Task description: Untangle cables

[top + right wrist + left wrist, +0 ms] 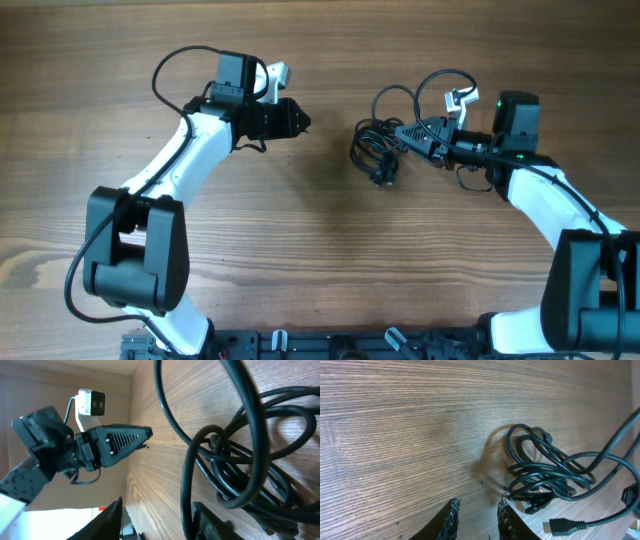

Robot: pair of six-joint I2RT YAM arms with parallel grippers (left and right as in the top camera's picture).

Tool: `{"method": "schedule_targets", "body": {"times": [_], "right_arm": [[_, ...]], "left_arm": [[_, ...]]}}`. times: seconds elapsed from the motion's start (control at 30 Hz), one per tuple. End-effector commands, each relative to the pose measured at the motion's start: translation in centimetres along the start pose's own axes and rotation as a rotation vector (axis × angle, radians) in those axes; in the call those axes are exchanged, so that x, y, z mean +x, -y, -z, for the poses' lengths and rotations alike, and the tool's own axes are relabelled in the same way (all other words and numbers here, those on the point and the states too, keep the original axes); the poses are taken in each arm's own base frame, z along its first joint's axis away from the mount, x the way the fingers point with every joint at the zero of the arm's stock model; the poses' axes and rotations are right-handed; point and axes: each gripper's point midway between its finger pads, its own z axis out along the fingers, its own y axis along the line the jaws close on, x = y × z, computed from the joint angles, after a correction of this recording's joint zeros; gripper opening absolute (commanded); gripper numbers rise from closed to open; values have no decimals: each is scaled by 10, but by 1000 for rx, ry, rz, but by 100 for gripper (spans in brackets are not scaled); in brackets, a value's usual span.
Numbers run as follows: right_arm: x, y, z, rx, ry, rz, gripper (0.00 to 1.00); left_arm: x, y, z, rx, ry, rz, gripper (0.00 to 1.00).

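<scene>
1. The wooden counter (pixel 320 260) carries the cables (pixel 378 150), which lie between the two hands.
2. The left hand (pixel 298 120) sits to the left of the cables and apart from them, its tip pointing at them. Its fingers are slightly parted and hold nothing.
3. The right hand (pixel 408 132) meets the cables' right side. Its fingers are parted, and one strand crosses the gap unclamped.
4. The cables are thin and black, knotted into a small heap of overlapping loops.
5. A flat plug end (pixel 565 525) lies at the cables' edge.
</scene>
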Motion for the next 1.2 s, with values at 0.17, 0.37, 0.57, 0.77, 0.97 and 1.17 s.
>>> {"method": "schedule_targets", "body": {"times": [0.17,0.37,0.57,0.77,0.97,1.17], "right_arm": [[-3,-10,2,-10,11,-69,57],[8,-13,-1,-25,-35,-115,57],[31,-10,-18,17,-103,-84,57],[42,-8,-33,65,-123,-61,57],[53,-48,-31,-140,-224,15,57],[55,-79,-24,-284,-277,104,56]], "left_arm": [[-1,-4,5,-44,16,3,27],[-1,-4,5,-44,16,3,27],[0,-4,4,-44,16,3,26],[0,-4,4,-44,15,3,26],[0,-4,4,-45,15,3,26],[0,-4,4,-45,14,4,26]]}}
